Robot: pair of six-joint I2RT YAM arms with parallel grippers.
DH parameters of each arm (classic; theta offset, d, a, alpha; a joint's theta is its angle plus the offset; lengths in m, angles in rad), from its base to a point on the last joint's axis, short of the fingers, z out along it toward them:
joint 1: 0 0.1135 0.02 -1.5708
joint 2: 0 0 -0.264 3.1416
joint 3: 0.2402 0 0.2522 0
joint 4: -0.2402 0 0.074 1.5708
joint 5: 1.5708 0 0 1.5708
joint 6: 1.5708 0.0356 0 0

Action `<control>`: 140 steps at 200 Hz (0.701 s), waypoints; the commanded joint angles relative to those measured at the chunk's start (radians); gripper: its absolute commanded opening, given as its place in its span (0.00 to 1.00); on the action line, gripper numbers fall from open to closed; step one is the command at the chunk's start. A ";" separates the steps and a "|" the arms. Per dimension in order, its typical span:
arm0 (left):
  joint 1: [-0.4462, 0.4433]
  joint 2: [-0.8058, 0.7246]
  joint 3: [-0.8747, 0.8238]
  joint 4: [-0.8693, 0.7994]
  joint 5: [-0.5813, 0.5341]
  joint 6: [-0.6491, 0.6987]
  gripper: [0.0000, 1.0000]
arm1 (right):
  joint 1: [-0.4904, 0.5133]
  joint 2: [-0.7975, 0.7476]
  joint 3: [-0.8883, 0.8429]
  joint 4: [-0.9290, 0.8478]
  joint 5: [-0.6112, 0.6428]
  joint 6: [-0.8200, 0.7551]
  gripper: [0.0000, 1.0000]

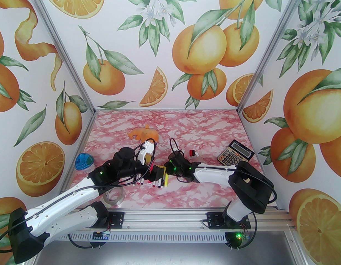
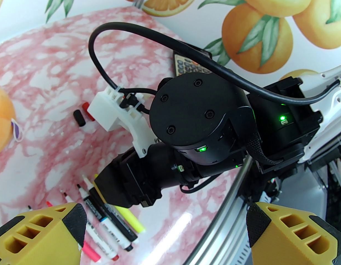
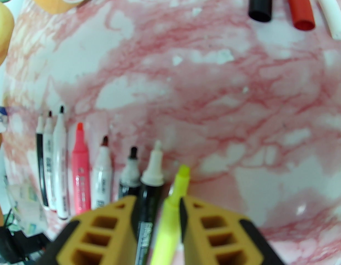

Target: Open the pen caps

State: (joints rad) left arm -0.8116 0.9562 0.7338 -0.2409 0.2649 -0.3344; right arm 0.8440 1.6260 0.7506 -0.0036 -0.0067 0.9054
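Pen caps (image 3: 299,4) and pens (image 3: 82,172) are carried by the pink marbled worktop (image 3: 214,92), which takes up most of the right wrist view.

Next in size, the left gripper (image 2: 165,217) is seen at the bottom of the left wrist view, its jaws spread wide with nothing between them. The right gripper (image 3: 158,203), at the bottom centre of its own view, sits low over the end of the row. Its jaws are parted a little, with the yellow pen (image 3: 167,219) and a black barrel (image 3: 147,203) lying in the gap. That gap is wider than the yellow pen alone, so no grip is judged.

The pens are laid side by side in the lower left of that view, tips pointing up the frame, and every tip seen is bare. They are judged light, stiff and smooth-barrelled, apt to roll or slip. Each would best be taken across mid-barrel, clear of the soft felt tip.

Three loose caps, black, red and white, lie in the upper right corner, well apart from the row. They are judged very light, hollow and rigid, easily flicked away. Should any cap be found seated, it would be pinched round its sides and drawn straight along the barrel.
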 commanded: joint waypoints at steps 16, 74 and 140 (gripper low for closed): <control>0.005 -0.023 -0.015 0.031 -0.012 -0.011 1.00 | 0.010 -0.015 0.020 -0.012 0.023 -0.015 0.33; 0.006 -0.038 -0.015 0.002 -0.200 -0.035 1.00 | 0.011 -0.121 0.007 -0.077 0.072 -0.087 0.39; 0.059 0.028 0.038 -0.037 -0.383 -0.005 1.00 | 0.007 -0.312 0.043 -0.258 0.190 -0.245 0.79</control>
State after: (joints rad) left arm -0.7994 0.9504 0.7303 -0.2508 -0.0273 -0.3565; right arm 0.8448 1.3762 0.7597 -0.1619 0.0998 0.7517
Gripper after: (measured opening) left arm 0.999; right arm 0.701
